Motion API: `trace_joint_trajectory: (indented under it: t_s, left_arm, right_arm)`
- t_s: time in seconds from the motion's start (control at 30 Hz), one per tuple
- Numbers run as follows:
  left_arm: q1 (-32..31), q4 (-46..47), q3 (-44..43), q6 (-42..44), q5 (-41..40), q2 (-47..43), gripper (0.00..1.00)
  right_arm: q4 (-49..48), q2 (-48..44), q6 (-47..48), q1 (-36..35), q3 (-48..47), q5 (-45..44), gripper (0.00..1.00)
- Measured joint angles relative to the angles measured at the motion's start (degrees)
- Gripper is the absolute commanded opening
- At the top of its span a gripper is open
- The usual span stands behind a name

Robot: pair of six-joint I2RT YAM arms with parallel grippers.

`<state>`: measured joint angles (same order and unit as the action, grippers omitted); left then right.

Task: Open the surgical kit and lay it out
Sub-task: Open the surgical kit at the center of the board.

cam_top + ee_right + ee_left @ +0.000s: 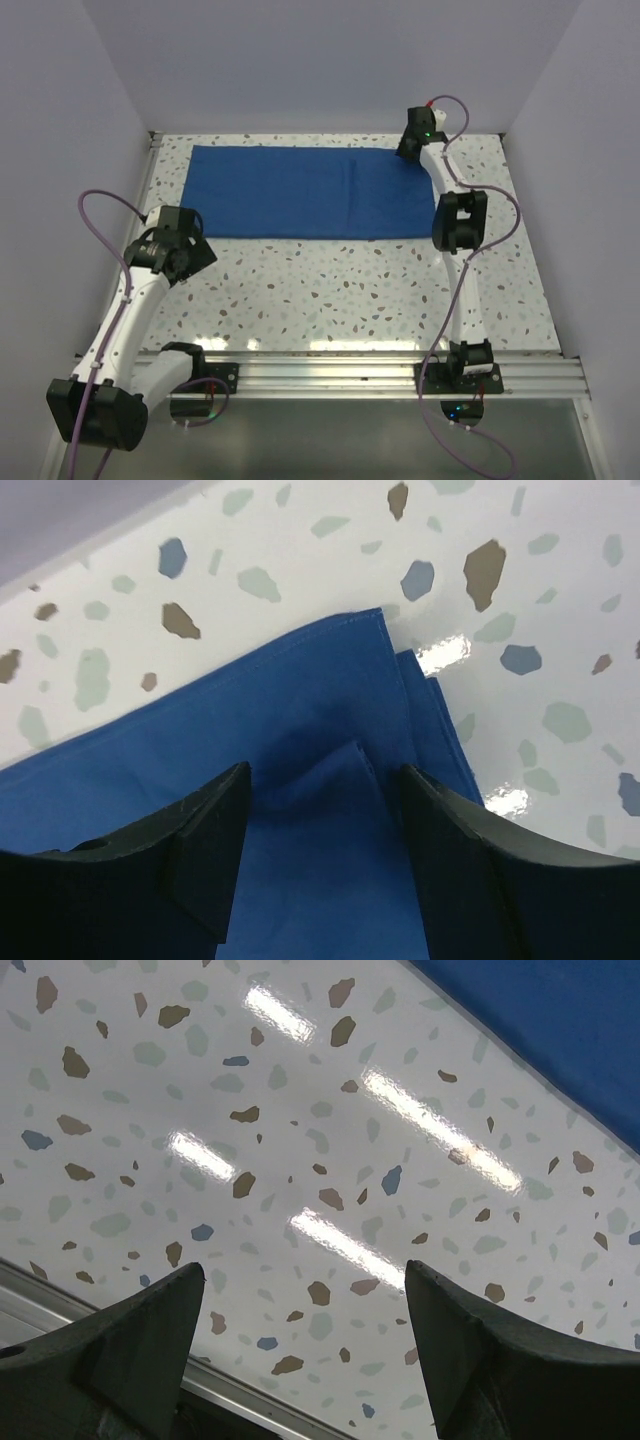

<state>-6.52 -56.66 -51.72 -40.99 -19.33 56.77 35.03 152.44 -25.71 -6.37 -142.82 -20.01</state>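
The surgical kit's royal-blue cloth [300, 190] lies flat as a long folded rectangle at the back of the table. No steel tray or instruments show. My right gripper [410, 150] is at the cloth's far right corner. In the right wrist view it [325, 770] is open, and the cloth [250, 710] shows layered edges with a small raised fold between the jaws. My left gripper [200, 250] is open and empty just off the cloth's front left corner. In the left wrist view it [305, 1267] hangs over bare table, with the cloth's edge [560, 1030] at the upper right.
The speckled white table [330, 290] is walled at the back and both sides. A metal rail [360, 365] runs along the near edge by the arm bases. A rail edge [90, 1310] shows at the lower left of the left wrist view.
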Motion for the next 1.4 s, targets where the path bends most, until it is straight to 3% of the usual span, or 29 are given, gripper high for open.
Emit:
trace_joint_trajectory:
  t_s: [0.17,0.27,0.3,0.4,0.6,0.77,0.87,1.1,1.23,1.37,1.4]
  left_arm:
    - [0.0,0.0,0.0,0.0,-0.4,0.7,0.86]
    - [0.0,0.0,0.0,0.0,-0.4,1.1,0.86]
    - [0.0,0.0,0.0,0.0,-0.4,1.2,0.86]
    - [0.0,0.0,0.0,0.0,-0.4,1.3,0.86]
    - [0.0,0.0,0.1,0.0,-0.4,1.3,0.86]
    - [0.0,0.0,0.1,0.0,-0.4,1.0,0.86]
    - [0.0,0.1,0.2,0.1,-0.4,0.1,0.87]
    - [0.0,0.2,0.7,0.2,-0.3,-1.8,0.87]
    - [0.0,0.3,0.8,0.3,0.2,-2.3,0.87]
    - [0.0,0.3,0.9,1.0,0.7,-3.0,0.87]
    - [0.0,0.3,0.9,1.2,0.7,-3.1,0.87]
  right_arm:
    - [-0.2,1.8,-0.2,0.0,-0.6,-0.1,0.45]
    - [0.0,1.8,-0.3,0.1,-0.7,-0.1,0.32]
    - [0.1,1.8,-0.3,0.1,-0.7,-0.1,0.23]
    - [0.1,1.8,-0.3,0.0,-0.7,-0.1,0.12]
    - [0.0,1.3,-0.1,-0.2,0.0,-0.4,0.01]
    - [0.4,-1.8,0.3,-0.4,4.0,-1.6,0.01]
    - [1.6,-4.2,0.6,-0.7,5.9,-2.2,0.08]
    - [3.7,-10.1,0.9,-1.6,8.7,-3.5,0.13]
    - [5.2,-11.7,0.9,-2.1,8.8,-3.5,0.23]
    - [7.0,-11.8,0.8,-2.2,9.4,-3.5,0.48]
    - [7.5,-11.8,1.1,-2.2,9.7,-3.5,0.49]
